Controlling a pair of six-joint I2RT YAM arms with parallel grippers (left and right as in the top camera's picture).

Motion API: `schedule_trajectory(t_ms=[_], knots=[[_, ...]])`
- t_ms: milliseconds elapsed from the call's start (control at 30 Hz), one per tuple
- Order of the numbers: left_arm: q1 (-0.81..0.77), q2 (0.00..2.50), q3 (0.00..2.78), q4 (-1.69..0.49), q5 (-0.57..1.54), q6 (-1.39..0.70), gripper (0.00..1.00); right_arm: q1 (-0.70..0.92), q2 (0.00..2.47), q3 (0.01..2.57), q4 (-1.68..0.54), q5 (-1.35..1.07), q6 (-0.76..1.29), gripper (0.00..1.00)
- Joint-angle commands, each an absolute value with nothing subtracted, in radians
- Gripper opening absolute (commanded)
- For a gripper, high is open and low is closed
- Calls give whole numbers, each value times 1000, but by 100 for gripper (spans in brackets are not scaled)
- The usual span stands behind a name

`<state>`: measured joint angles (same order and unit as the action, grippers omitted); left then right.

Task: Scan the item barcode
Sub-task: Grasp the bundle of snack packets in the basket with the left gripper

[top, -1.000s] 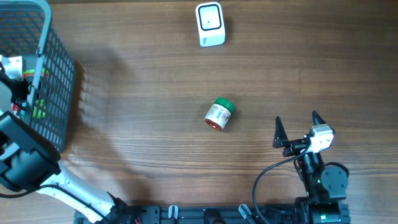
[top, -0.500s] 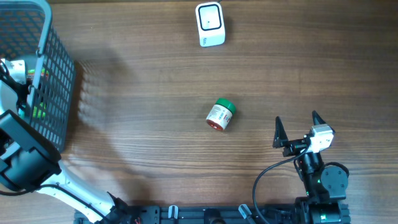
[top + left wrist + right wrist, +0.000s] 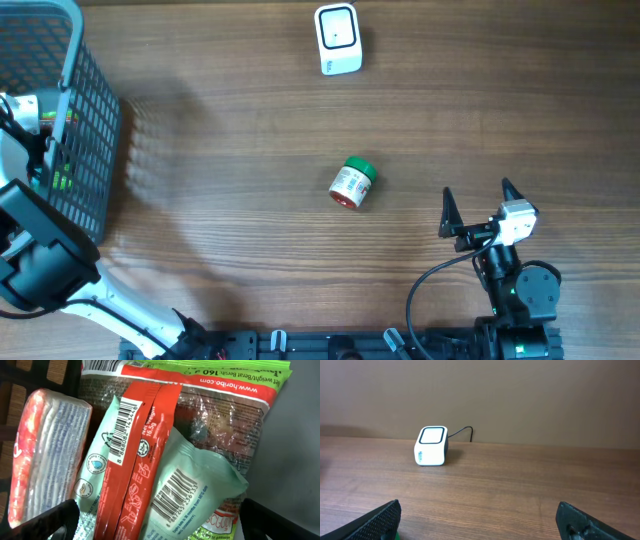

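We see the green-lidded jar (image 3: 353, 184) lying on its side at frame centre, with the scanner (image 3: 338, 39) at top centre. The left gripper (image 3: 160, 522), jaws spread, hangs over barcoded packets (image 3: 145, 460) in the basket (image 3: 95, 130) at upper left. The right gripper (image 3: 476, 192), lower right, is likewise spread and holds nothing.

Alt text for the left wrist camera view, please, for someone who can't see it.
Snack packets piled in a dark basket, close up: a red sachet and a pale green packet, each showing a barcode, lie on a large Haribo bag, with a red-and-white pack at left. The open fingers of the left gripper frame the bottom corners.
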<state>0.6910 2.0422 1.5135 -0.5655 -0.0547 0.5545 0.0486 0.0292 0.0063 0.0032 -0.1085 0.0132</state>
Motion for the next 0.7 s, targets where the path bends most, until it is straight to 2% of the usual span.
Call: schedule_trajectory(t_ms=[0, 400, 433, 500, 533, 633, 667], knots=[[692, 2075, 1505, -562, -54, 541, 100, 42, 30, 5, 7, -113, 7, 100], [698, 2138, 1505, -567, -54, 540, 100, 42, 30, 5, 7, -113, 7, 100], [698, 2140, 1505, -571, -54, 540, 96, 42, 30, 5, 7, -113, 7, 100], [698, 2140, 1505, -576, -54, 541, 80, 42, 30, 5, 7, -113, 7, 100], [698, 2139, 1505, -577, -54, 541, 49, 42, 30, 5, 7, -113, 7, 100], [698, 2138, 1505, -579, -55, 541, 25, 42, 30, 5, 7, -113, 7, 100], [698, 2136, 1505, -579, -55, 541, 24, 42, 30, 5, 7, -113, 7, 100]])
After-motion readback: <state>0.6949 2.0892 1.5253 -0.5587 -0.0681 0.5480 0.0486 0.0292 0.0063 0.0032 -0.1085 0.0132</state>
